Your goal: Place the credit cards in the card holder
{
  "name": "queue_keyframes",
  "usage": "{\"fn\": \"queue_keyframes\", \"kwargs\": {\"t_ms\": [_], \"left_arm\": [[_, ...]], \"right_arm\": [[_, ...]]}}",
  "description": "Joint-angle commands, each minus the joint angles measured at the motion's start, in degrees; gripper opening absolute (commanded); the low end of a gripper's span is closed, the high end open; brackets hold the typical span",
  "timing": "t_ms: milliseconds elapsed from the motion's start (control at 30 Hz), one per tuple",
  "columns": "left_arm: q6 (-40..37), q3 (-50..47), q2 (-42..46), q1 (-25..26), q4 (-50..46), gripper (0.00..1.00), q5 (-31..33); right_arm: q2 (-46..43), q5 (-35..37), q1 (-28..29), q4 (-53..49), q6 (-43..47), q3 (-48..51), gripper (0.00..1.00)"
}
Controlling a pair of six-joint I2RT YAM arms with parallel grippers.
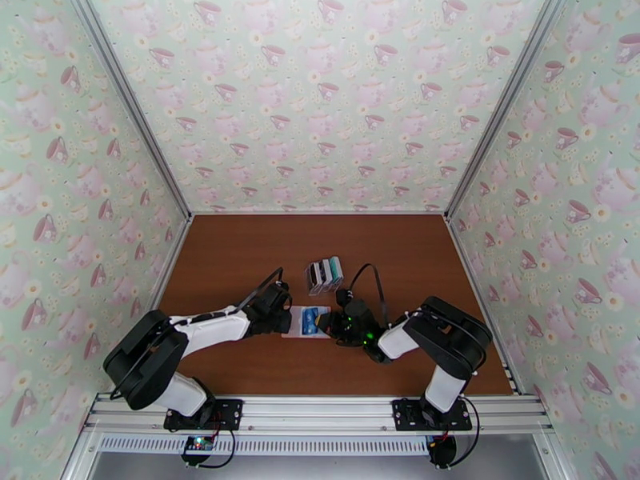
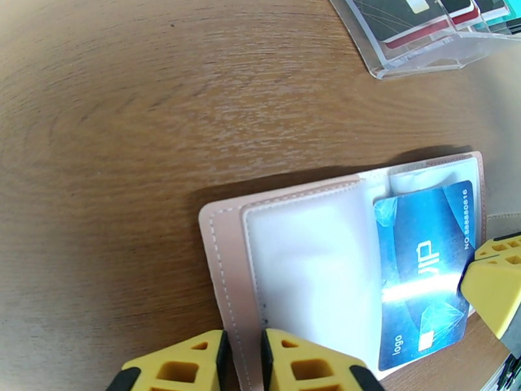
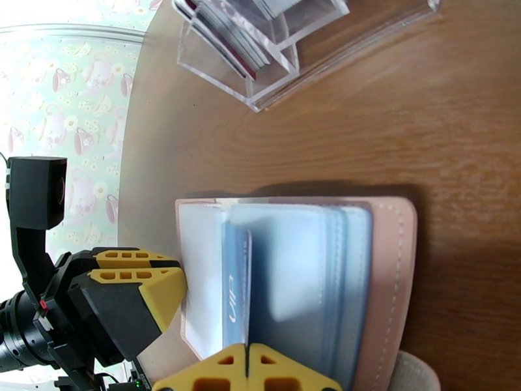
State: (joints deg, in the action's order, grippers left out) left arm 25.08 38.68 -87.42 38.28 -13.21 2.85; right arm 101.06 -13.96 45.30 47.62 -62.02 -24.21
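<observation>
Two robot arms meet over an open card holder [image 2: 306, 255] on a brown wood-grain tabletop [image 1: 240, 258], with the job of loading it barely under way. The left pincer [image 2: 243, 353] has its yellow jaws drawn close on either side of the pink cover's stitched edge, apparently pinching it to steady the wallet. The right pincer [image 3: 247, 350] is fully closed, with the thin edge of a glossy blue card [image 2: 423, 268] marked "VIP" caught at the seam between its fingers. That card lies across the holder's right-hand half, its inner end reaching the fold. Seen from the right wrist, it stands edge-on between a pale page and the blue-grey leaves. Whether it has entered a sleeve cannot be told. By the look of it, this first card needs to be pushed home, and the other credit cards [image 2: 417, 14] wait upright in a clear slotted rack [image 3: 260, 47] just beyond the wallet. They are dark, white and teal slivers behind hard transparent walls. The holder is soft and rounded at the corners, with matte pink leather outside, and frosted, slightly rippled plastic pockets inside that catch the light. The cards, by contrast, are stiff, flat and slick.
</observation>
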Motion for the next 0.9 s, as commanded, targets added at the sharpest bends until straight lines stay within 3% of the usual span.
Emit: {"fn": "queue_keyframes", "kwargs": {"t_ms": [0, 200, 867], "left_arm": [[0.65, -1.21, -2.14, -0.08, -0.98, 0.24, -0.04], [1.59, -1.74, -2.28, 0.24, -0.33, 0.24, -0.61], [3.04, -2.19, -2.87, 1.1, 0.3, 0.24, -0.66]], "right_arm": [[1.85, 1.49, -0.28, -2.06, -1.26, 1.04, 0.0], [1.5, 3.69, -0.25, -0.8, -3.23, 2.62, 0.0], [5.12, 0.03, -0.22, 3.98, -4.78, 2.15, 0.0]]}}
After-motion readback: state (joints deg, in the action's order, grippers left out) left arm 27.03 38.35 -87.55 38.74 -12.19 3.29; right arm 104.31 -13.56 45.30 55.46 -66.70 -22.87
